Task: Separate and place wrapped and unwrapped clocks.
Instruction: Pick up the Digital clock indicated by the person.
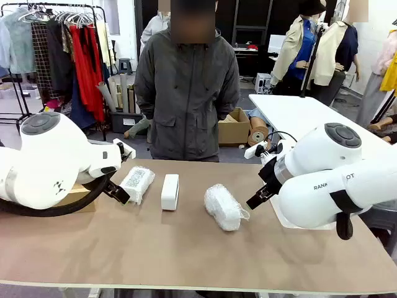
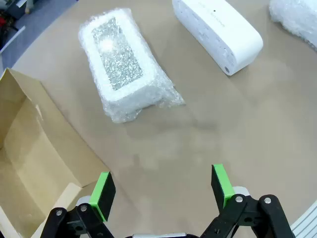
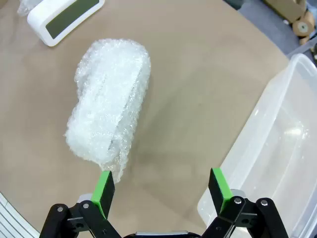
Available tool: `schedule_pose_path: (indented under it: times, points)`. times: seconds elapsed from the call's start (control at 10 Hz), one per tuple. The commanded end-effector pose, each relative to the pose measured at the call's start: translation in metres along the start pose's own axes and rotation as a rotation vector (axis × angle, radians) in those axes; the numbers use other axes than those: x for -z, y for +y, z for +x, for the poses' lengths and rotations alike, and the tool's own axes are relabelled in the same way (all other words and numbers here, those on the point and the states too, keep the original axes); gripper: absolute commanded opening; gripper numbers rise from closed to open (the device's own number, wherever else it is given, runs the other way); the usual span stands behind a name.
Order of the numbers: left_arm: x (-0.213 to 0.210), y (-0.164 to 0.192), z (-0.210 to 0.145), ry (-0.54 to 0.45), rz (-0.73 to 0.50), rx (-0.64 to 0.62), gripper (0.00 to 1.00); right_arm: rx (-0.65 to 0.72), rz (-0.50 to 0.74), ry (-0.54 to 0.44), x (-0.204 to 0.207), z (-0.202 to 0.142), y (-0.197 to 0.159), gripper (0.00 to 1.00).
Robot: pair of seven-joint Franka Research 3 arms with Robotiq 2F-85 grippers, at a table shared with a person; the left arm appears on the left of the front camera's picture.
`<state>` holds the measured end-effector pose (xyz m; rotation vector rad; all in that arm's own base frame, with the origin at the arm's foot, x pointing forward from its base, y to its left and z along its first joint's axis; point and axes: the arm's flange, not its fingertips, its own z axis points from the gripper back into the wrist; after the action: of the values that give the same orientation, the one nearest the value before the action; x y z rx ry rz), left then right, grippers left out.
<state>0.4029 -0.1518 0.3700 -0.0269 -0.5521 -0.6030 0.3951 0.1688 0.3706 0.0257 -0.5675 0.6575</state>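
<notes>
Brown tabletop (image 1: 186, 261) — left wrapped clock (image 1: 138, 183), bare clock (image 1: 170, 192), right wrapped clock (image 1: 222, 207), all apart

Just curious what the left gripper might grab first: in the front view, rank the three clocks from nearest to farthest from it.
1. Left wrapped clock, right beside the left gripper.
2. Bare white clock, in the middle of the row.
3. Right wrapped clock, at the row's far end.

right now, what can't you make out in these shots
- cardboard box: left wrist view, cut off by the left edge
- clear bin: right wrist view, cut off by the right edge
- right wrapped bundle: right wrist view, bubble wrap hides its contents
- bare clock display: right wrist view, cut by the top edge, dark
</notes>
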Motion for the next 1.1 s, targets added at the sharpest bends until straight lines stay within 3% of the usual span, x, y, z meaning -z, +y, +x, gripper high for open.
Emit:
schedule_pose_path:
  times: [0.0, 1.0]
  points:
    - [-0.0001, 0.0, 0.0, 0.0, 0.0, 0.0, 1.0, 0.0, 0.0, 0.0, 0.0, 0.0, 0.0, 1.0]
    - [-0.0001, 0.0, 0.0, 0.0, 0.0, 0.0, 1.0, 0.0, 0.0, 0.0, 0.0, 0.0, 0.0, 1.0]
